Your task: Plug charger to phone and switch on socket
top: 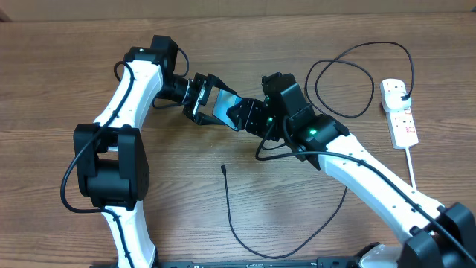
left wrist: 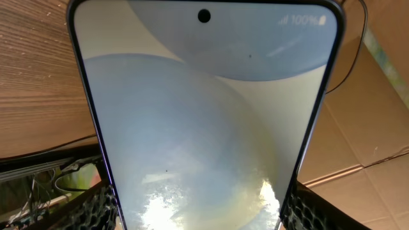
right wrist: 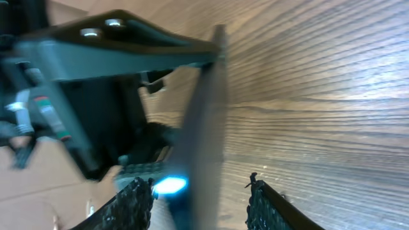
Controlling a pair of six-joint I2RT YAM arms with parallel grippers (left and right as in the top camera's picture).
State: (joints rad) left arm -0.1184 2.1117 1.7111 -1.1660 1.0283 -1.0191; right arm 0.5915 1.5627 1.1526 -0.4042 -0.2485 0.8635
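Overhead view, from the bottom edge upward: the charger curves as a thin black line across the table along the lower centre of the frame. Its small tip lies free on the wood just below the middle, well apart from the phone. The phone is held off the table at centre frame, tilted, with its pale blue screen turned toward the left. The left fingers close on it from the upper left, one against each long edge. The right fingers meet it from the right. In the left wrist view the phone fills the frame, screen lit, its two edges running down between the meshed left fingers at the lower corners. In the right wrist view the phone appears edge-on and blurred. The right fingers stand partly apart on either side of it, with a gap showing on each side, so they straddle the edge without gripping it. Farther off, at the upper right of the overhead frame, the charger loops widely and ends in a white plug seated in the socket. The socket's white cord trails downward from it.
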